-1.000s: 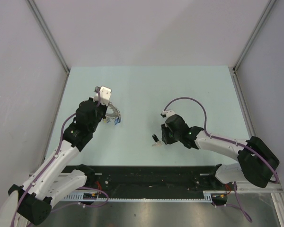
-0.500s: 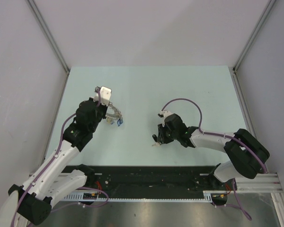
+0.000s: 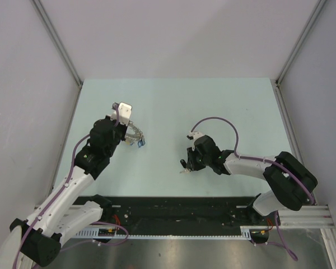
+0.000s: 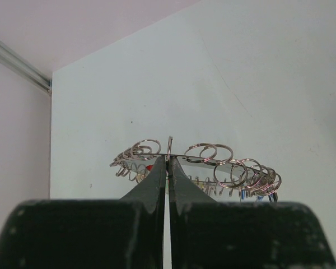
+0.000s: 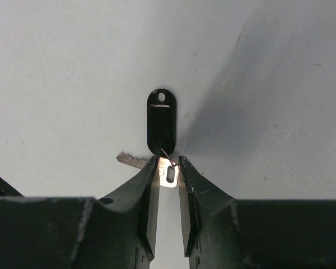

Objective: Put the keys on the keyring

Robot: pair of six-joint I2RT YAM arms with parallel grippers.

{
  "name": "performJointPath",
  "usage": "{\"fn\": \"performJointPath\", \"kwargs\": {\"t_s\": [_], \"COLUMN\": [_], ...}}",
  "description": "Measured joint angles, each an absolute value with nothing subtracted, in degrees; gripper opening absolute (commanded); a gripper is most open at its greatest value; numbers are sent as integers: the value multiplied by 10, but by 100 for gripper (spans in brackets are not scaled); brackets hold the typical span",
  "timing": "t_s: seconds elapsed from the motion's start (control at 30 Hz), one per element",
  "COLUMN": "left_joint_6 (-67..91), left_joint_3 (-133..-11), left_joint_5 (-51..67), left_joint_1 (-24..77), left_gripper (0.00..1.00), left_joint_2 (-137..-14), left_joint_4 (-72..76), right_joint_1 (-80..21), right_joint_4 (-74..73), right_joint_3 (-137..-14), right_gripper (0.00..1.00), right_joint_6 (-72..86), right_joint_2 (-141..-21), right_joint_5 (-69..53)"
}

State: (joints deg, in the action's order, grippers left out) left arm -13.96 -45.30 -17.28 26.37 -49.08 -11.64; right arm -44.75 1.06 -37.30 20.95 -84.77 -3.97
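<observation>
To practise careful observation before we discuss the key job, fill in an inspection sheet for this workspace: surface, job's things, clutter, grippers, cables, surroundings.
Surface: pale green table, matt.
Job's things: keyring, hung with many small rings and keys, held by its wire; silver key with a black tag lying flat on the table, apart from the keyring.
Clutter: nothing seen.
Grippers: left gripper shut on the keyring; right gripper with a finger on either side of the silver key's head, grip unclear.
Cables: purple left cable runs along its arm; right cable loops above the wrist.
Surroundings: white walls, metal posts.
</observation>
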Motion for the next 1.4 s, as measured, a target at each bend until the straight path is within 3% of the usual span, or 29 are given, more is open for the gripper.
{"fn": "performJointPath", "kwargs": {"t_s": [0.4, 0.63, 0.8, 1.03, 1.4], "left_joint_6": [-140, -140, -140, -141, -176], "left_joint_3": [-453, -453, -452, -451, -453], "left_joint_5": [-171, -171, -163, -97, 143], "left_joint_1": [264, 264, 264, 263, 263], "left_gripper": [0, 1, 0, 0, 0], "left_joint_2": [-491, -491, -491, -491, -497], "left_joint_4": [-116, -116, -116, -115, -108], "right_joint_1": [-449, -454, -457, -458, -447], "right_joint_4": [10, 14, 10, -28, -57], "right_joint_3": [-373, -373, -373, -368, -369], "right_gripper": [17, 0, 0, 0, 0], "right_joint_6": [209, 206, 192, 135, -1], "right_joint_2": [-861, -866, -853, -741, -504], "right_joint_5": [-40, -39, -37, -29, -30]}}
